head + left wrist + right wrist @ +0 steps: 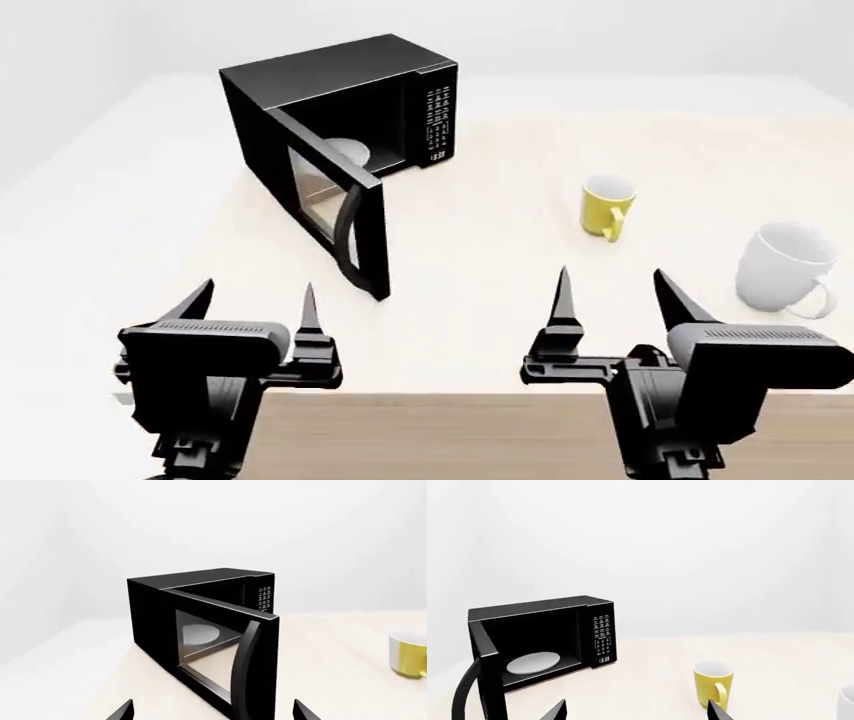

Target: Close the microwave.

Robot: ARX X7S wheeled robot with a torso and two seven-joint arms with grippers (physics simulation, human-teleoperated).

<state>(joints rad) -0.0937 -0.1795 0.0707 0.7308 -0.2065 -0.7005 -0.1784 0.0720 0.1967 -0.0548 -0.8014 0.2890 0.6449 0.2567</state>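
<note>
The black microwave [334, 95] stands at the table's far left with its windowed door [336, 215] swung wide open toward me; the curved handle [350, 235] is on the door's free edge. The white plate [350, 152] lies inside, and the keypad panel [439, 125] faces front. It also shows in the left wrist view [200, 610] and the right wrist view [540, 635]. My left gripper [256, 300] is open and empty, in front of the door's free edge. My right gripper [611, 290] is open and empty, right of the door.
A yellow mug [606, 206] stands on the table [507, 250] right of the microwave, just beyond my right gripper. A larger white mug [787, 268] stands at the far right. The table's front edge [441, 395] runs just under both grippers.
</note>
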